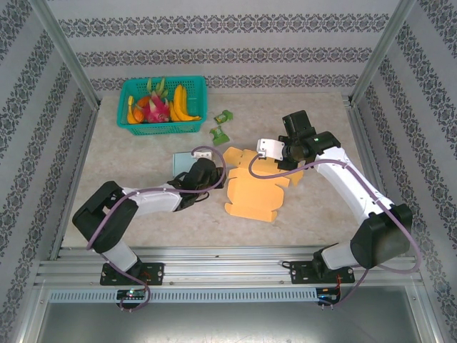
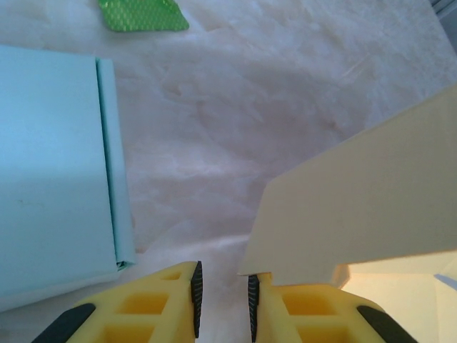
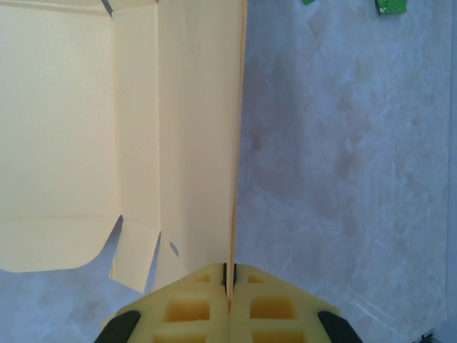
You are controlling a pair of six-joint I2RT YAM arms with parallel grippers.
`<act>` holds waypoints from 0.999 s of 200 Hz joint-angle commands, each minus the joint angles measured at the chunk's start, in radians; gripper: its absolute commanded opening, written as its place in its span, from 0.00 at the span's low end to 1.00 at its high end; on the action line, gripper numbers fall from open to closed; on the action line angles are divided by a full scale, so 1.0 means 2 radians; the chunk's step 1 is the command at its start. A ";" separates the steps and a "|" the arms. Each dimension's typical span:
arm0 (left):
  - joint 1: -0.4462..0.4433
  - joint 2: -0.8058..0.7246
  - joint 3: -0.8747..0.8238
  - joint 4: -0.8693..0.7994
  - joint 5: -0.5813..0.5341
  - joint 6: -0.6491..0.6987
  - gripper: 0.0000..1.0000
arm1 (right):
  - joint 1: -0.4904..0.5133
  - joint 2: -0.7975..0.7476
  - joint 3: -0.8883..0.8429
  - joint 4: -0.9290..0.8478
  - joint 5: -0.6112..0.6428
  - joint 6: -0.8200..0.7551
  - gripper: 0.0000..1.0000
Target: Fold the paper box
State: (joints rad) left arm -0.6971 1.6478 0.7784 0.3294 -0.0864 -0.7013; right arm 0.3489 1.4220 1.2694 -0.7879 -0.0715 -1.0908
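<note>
The paper box (image 1: 253, 187) is a flat yellow-orange cut-out lying mid-table. My right gripper (image 1: 284, 158) is at its far right side. In the right wrist view that gripper (image 3: 229, 282) is shut on the thin edge of a raised panel, and the rest of the paper box (image 3: 78, 128) spreads to the left. My left gripper (image 1: 216, 176) is at the sheet's left edge. In the left wrist view its jaws (image 2: 222, 300) stand a little apart with bare table between them. A flap of the paper box (image 2: 357, 207) lies over the tip of the right finger.
A light blue box (image 1: 182, 163) lies just left of my left gripper, close beside its left finger (image 2: 50, 171). A green basket of fruit (image 1: 163, 106) stands at the back left. Two green packets (image 1: 223, 116) (image 1: 218, 133) lie behind the sheet.
</note>
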 commanded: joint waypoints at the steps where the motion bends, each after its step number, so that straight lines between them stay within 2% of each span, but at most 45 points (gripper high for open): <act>1: 0.004 0.017 0.021 0.026 0.021 -0.016 0.27 | -0.001 -0.009 -0.005 0.001 -0.019 0.003 0.00; 44: 0.003 0.031 0.039 0.058 0.078 -0.042 0.33 | 0.001 -0.001 -0.011 0.009 -0.022 0.013 0.00; 97: 0.004 -0.005 0.011 0.063 0.079 -0.028 0.40 | 0.005 -0.004 -0.040 0.033 -0.011 -0.009 0.00; 127: 0.003 -0.057 -0.038 0.050 0.085 0.024 0.40 | 0.005 -0.026 -0.079 0.073 0.001 -0.048 0.00; 154: 0.003 -0.120 -0.109 0.075 0.104 0.083 0.39 | 0.008 -0.053 -0.112 0.124 0.001 -0.075 0.00; 200: 0.003 -0.205 -0.167 0.045 0.048 0.159 0.40 | 0.041 -0.108 -0.203 0.261 0.022 -0.143 0.00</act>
State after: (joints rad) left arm -0.6971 1.2957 0.4709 0.4236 0.0704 -0.5159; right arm 0.4000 1.2568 0.9291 -0.4461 -0.0505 -1.2827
